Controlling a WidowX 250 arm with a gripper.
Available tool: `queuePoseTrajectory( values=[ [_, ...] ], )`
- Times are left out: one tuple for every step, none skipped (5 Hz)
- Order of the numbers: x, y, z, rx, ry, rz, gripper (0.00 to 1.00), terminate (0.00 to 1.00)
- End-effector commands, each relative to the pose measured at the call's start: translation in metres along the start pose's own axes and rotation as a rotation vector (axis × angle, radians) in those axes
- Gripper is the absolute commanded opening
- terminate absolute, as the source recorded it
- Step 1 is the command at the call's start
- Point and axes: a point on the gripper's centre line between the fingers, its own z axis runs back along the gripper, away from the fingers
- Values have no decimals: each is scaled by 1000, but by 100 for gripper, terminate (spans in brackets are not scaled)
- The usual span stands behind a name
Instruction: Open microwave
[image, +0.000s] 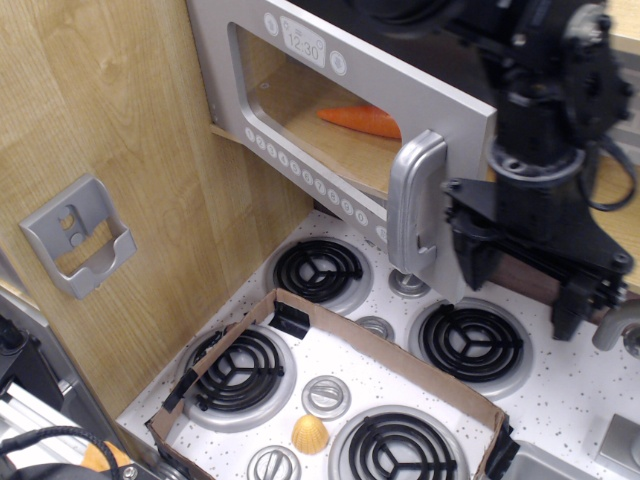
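Observation:
The silver-grey microwave (440, 105) hangs at the top centre, with a clock display (303, 42) and a row of small white buttons (300, 163). Its window door stands swung out from the cabinet, and the chunky vertical handle (415, 212) faces me. An orange carrot (362, 120) shows through the window. My black gripper (523, 300) hangs just right of the handle, pointing down over the stove. Its jaws are spread apart and hold nothing. It does not touch the handle or the door.
Below is a toy stove top (560, 400) with several black coil burners (470, 342) and round knobs (326, 396). A low cardboard box (330, 325) lies over the front burners, with a yellow shell-shaped piece (308, 433) in it. A grey holder (75, 235) is on the left wood wall. A wooden shelf (620, 255) is at right.

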Motion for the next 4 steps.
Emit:
queuePoseTrajectory(
  values=[
    [17,-33,32,40,-30,-163,100,0],
    [18,-32,38,-65,-56,-285,100,0],
    [26,-21,34,-85,-57,-368,100,0],
    [38,-4,30,-101,-63,-452,100,0]
  ],
)
